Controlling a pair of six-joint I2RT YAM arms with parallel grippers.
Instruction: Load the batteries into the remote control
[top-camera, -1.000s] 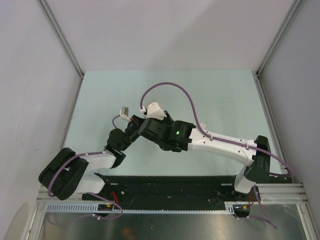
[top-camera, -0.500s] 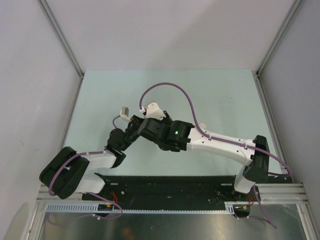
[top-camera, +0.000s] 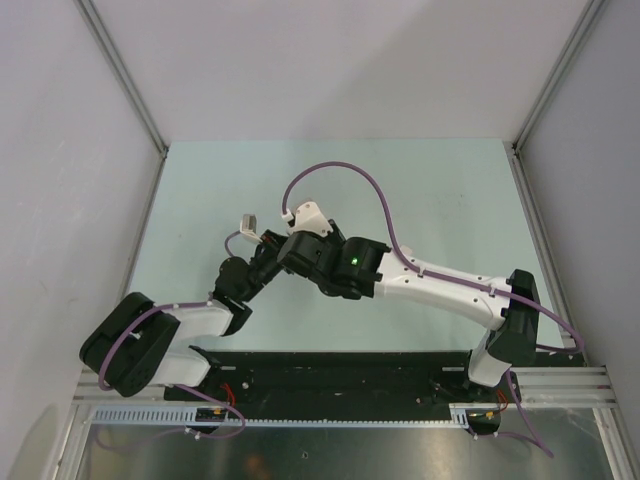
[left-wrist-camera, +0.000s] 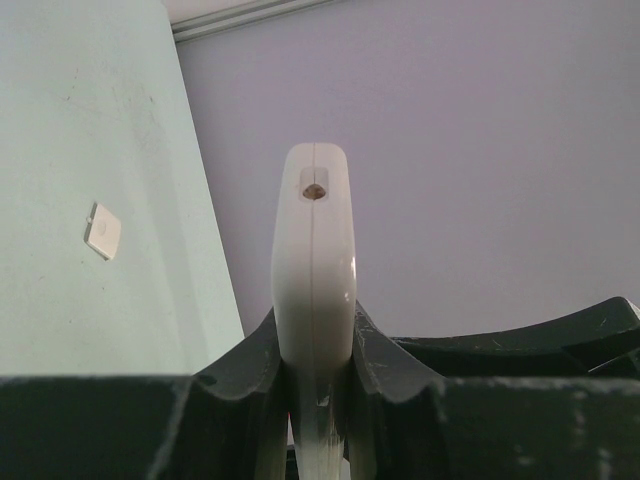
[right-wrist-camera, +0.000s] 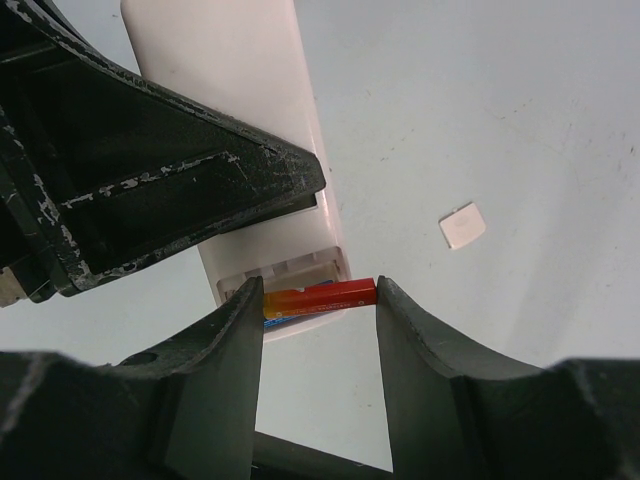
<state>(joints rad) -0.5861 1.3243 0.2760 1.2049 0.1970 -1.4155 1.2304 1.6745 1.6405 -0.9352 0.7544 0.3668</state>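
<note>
My left gripper (left-wrist-camera: 313, 345) is closed on the remote control (left-wrist-camera: 312, 240). I hold it by its two flat faces, so my left wrist camera sees it edge-on: a narrow white bar that stands up between my two dark fingers, with a small round hole near its far tip. The fingers press on it from both sides, low on the body.

My right gripper (right-wrist-camera: 320, 300) is clamped on a red battery (right-wrist-camera: 335, 293). The grip is along its length, with one finger on each end. The battery has an orange part at its left end. It lies crosswise at the open battery compartment (right-wrist-camera: 285, 272), which is at the end of the remote nearest to my right wrist camera, and its left end overlaps the edge of that compartment. I cannot tell if the battery already sits inside or only rests on the rim. One dark finger of my left gripper crosses over the white back of the remote just above the compartment.

A small white flat piece (right-wrist-camera: 462, 226) lies on the pale green table (top-camera: 450, 200), apart from the remote. From above, my two wrists meet over the left-middle part of the table, and the remote and the battery are hidden under them. A purple cable (top-camera: 370, 185) makes a loop above my right arm.
</note>
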